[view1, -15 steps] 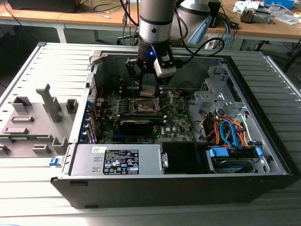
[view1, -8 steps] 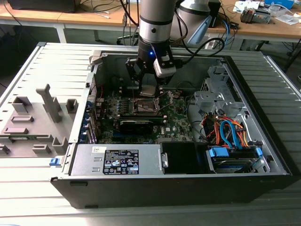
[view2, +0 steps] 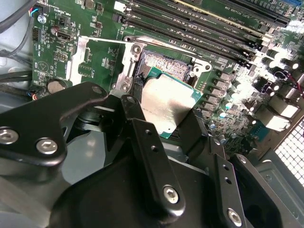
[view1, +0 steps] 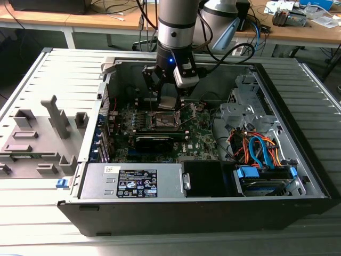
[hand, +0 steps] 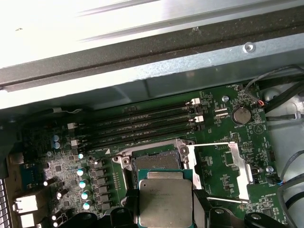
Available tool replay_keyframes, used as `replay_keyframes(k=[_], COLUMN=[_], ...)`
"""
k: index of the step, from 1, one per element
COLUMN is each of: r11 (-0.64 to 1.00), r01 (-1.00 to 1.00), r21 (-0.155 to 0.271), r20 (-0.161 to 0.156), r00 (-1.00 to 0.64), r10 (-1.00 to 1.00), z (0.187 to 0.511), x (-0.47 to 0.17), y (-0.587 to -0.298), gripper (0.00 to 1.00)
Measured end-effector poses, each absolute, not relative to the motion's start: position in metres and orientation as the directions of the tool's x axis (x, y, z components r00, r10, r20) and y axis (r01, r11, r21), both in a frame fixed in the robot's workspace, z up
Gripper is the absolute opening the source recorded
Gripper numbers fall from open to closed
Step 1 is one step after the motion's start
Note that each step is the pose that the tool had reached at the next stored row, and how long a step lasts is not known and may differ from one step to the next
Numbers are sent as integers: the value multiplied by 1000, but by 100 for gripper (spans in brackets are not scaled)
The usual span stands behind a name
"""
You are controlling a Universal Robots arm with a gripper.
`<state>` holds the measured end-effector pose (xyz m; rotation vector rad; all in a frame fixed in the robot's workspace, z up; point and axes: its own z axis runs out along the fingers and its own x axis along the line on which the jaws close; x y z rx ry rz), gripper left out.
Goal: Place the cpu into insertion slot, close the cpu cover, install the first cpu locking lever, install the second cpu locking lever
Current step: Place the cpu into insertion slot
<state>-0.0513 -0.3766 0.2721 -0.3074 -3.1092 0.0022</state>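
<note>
My gripper (view1: 168,100) is shut on the cpu (view1: 167,103), a square chip with a silver lid and green edge. It holds the chip slightly above the insertion slot (view1: 164,120) on the green motherboard, inside the open computer case. In both wrist views the cpu (view2: 166,102) (hand: 166,202) hangs tilted over one side of the insertion slot (view2: 164,64) (hand: 156,161), whose contact field is partly uncovered. Black fingers (view2: 142,137) clamp the chip's edges. The silver cpu cover (hand: 237,171) (view2: 80,57) lies swung open beside the slot. Thin wire locking levers (hand: 209,144) stand released along it.
A long black card (view1: 154,141) lies just in front of the slot. Memory slots (hand: 142,126) run along its far side, next to the case wall (hand: 142,61). A power supply (view1: 133,184) and a drive cage with coloured cables (view1: 261,154) fill the case's front.
</note>
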Motion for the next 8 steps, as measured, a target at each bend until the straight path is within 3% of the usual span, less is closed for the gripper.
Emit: replay_keyframes(k=[8], r11=[976], r01=[216], r21=[-3], r20=[17], r00=[-976], r10=[216], z=[272], x=[-51], y=[-377], gripper=[55])
